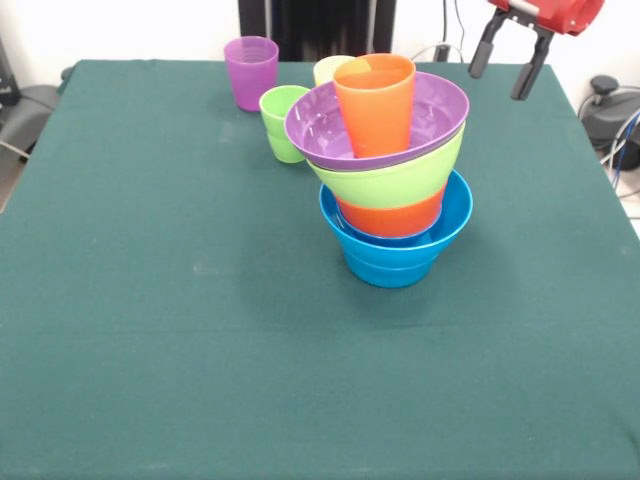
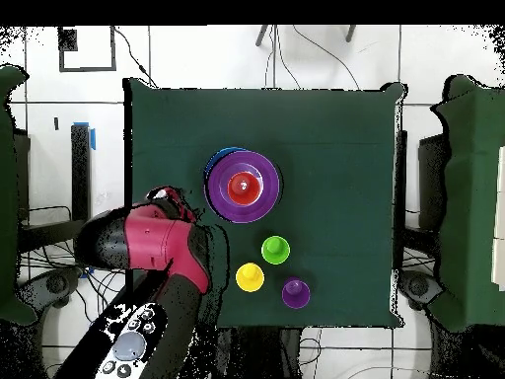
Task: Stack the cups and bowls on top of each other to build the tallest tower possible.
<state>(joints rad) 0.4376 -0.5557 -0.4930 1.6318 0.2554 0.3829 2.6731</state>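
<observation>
Right, tower mid-table, toward far half: light blue bowl at base, orange bowl nested in it, lime green bowl next, large purple bowl tilted on top, orange cup upright inside. Green cup just beside tower, not touching. Yellow cup behind, purple cup near far edge. Gripper off to side above green table, fingers spread apart, holding nothing.

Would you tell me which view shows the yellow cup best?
The overhead view: the yellow cup stands fully exposed beside the green cup. In the front view only its rim peeks out behind the tower.
</observation>
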